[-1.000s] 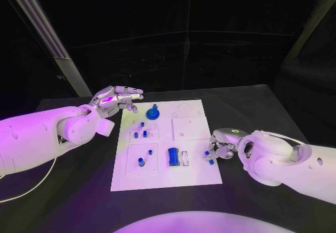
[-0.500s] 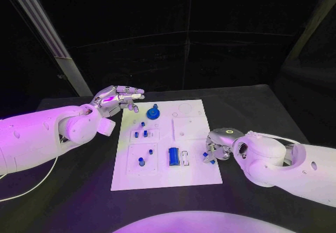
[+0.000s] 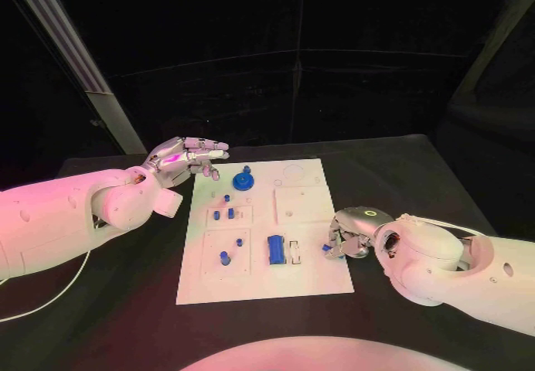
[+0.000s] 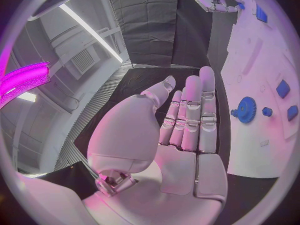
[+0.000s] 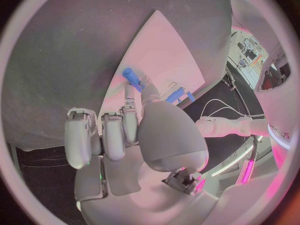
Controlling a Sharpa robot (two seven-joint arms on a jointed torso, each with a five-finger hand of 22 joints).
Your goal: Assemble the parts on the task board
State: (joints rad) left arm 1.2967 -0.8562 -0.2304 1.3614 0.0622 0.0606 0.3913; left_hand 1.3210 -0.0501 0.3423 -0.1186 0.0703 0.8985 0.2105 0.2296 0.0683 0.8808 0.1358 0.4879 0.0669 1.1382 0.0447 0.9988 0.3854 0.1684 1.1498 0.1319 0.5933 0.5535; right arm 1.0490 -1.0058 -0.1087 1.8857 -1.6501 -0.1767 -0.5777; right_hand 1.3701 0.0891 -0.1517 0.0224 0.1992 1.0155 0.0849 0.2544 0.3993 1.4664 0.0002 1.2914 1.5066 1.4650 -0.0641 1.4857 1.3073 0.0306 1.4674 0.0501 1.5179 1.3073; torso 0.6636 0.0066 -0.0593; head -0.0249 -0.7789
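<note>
Task board [image 3: 301, 278] flat in the middle of the black table [image 3: 424, 166]. Job looks only partly done. Blue gear [image 3: 242, 181] already up on its spot near the far end of the board. A few little blue pieces [image 3: 226, 214] sitting near the middle of the board, a long blue block [image 3: 274, 249] and two more bits [image 3: 231, 256] near the close end. Some white spots on the board bare, so more to put in.

Right robot hand [image 3: 347, 238] at the board's right edge, pinching a small blue peg [image 5: 131, 77] between thumb and finger. Probably going into a hole next.

Left robot hand [image 3: 184, 158] up beside the board's far left corner, close to the gear. Fingers spread apart, holding nothing, touching nothing.
</note>
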